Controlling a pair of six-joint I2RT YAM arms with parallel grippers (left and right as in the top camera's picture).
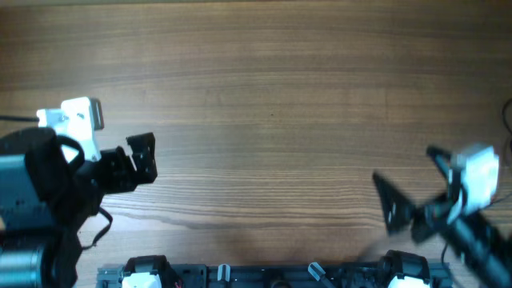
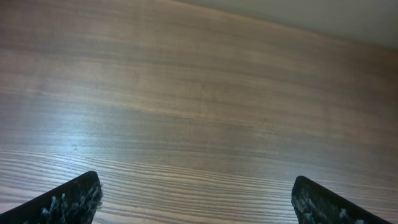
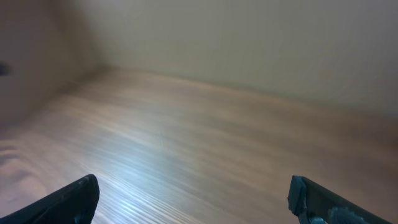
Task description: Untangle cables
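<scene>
Thin black cables show over the wooden table by my left arm in the overhead view. A short thin dark line at the far right edge of the overhead view is cut off, and I cannot tell what it is. My left gripper is at the left side, open and empty, with only bare wood between its fingers in the left wrist view. My right gripper is at the right front, open and empty, fingers wide apart over bare wood in the right wrist view.
The arm bases and a dark rail run along the front edge of the table. A pale wall stands beyond the table's far edge in the right wrist view.
</scene>
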